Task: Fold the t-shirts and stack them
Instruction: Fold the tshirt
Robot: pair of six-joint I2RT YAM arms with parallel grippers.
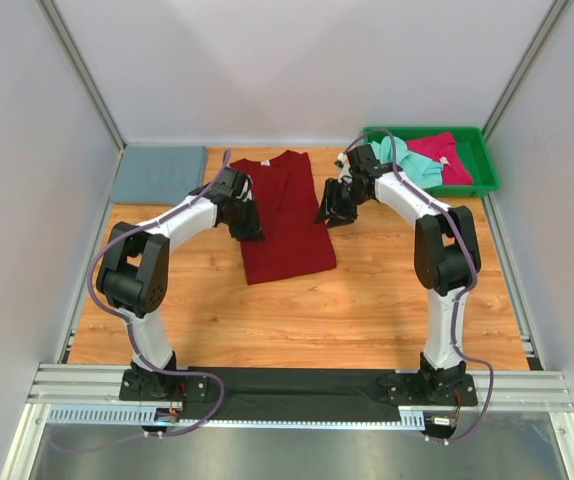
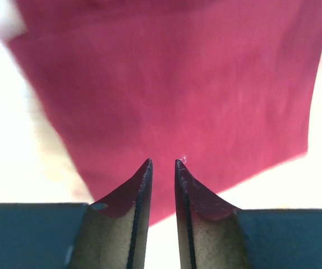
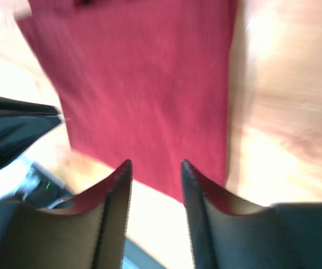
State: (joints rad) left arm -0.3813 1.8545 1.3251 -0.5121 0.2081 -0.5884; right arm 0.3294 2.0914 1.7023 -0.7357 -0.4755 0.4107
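Nearest us, a folded edge of the dark red shirt (image 1: 287,220) lies toward the arm bases, slightly askew. The shirt sits flat mid-table, already narrowed to a long strip. Its long axis runs near to far, tilted a little, with the collar pointing away from us.

The left gripper (image 1: 247,228) hovers at the strip's left edge about halfway up. Its fingers are only slightly parted and grasp nothing. The right gripper (image 1: 329,212) hangs just off the right edge, released wider and also empty.

We judge the step in hand to be the crosswise fold. To do it well, we should drop both claws to the near corners and pinch every layer. We then lift together and carry the folded edge level to the collar, so that the edges meet squarely.

Farther back, a folded grey shirt (image 1: 157,172) lies in the left corner. The mint shirt (image 1: 402,155) and the pink-red shirt (image 1: 445,158) wait in the tray (image 1: 472,190).
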